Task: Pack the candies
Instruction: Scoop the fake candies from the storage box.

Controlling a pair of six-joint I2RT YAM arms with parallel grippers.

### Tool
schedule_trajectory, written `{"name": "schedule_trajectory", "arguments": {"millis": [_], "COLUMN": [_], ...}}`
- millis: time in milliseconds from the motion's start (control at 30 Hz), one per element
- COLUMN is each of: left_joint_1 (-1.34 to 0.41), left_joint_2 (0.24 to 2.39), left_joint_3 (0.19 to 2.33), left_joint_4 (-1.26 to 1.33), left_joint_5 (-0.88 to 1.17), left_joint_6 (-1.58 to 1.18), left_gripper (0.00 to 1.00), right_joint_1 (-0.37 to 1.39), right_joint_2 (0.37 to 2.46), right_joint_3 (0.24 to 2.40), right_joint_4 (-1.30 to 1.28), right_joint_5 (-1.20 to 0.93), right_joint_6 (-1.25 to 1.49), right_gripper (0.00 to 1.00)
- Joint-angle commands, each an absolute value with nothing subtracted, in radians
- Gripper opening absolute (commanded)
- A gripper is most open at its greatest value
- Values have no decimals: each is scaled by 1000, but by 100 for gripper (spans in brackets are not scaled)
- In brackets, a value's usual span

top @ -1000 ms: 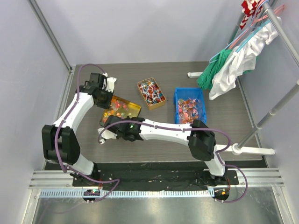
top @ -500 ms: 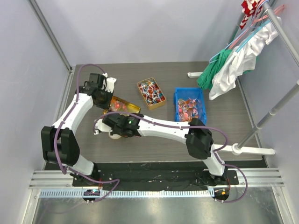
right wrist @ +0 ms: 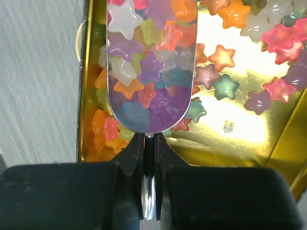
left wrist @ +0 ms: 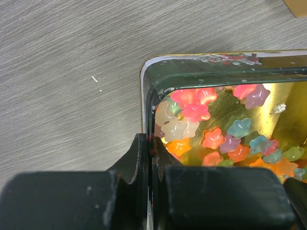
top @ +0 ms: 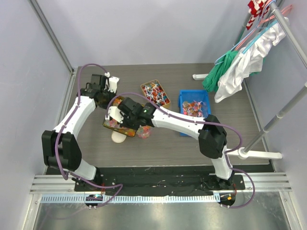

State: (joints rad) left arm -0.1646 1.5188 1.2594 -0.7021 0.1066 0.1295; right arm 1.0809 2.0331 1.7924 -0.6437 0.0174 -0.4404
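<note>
1. The left gripper (left wrist: 149,143) has its two fingers pinched tight on the rim of one gold tin (left wrist: 201,64).
2. The right gripper (right wrist: 149,141) has its two fingers squeezed on the thin handle of one spoon (right wrist: 148,125).
3. The spoon is heaped with star candies (right wrist: 139,62) (too many to count) and hangs over the gold tin, close to one rim.
4. More star candies lie in the gold tin: pink, orange, blue, purple and white ones.
5. The gold tin is held up over the left part of the table (top: 168,143).
6. Just on the near side of it stand one white round thing (top: 118,137) and one small pinkish pot (top: 144,132).
7. Farther off to the right is one second tin (top: 143,87) full of wrapped candies (top: 156,94).
8. Right of that is one blue box (top: 182,103) with more wrapped candies.
9. That makes four holders with candies, counting the small pot.
</note>
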Motion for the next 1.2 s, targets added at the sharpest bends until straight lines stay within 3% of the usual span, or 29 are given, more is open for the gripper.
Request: {"name": "schedule_trajectory", "arguments": {"millis": [0,467,1167], "left_joint_1": [-170,-170,-152], "left_joint_2": [1463,1463,1454], "left_joint_3": [1287,1287,1295], "left_joint_4": [-647,-650,-652], "left_joint_5": [186,170,146], "left_joint_6": [80,83,80], "left_gripper": [0,0,0], "right_joint_1": [1074,999,940], "right_joint_2": [1950,1890,1652], "right_joint_3": [1753,1776,1617], "right_joint_4": [-607,-626,-790], "right_joint_5": [-101,-137,-169], "right_joint_6": [-423,-445,-598], "right_gripper": [1,1,1]}}
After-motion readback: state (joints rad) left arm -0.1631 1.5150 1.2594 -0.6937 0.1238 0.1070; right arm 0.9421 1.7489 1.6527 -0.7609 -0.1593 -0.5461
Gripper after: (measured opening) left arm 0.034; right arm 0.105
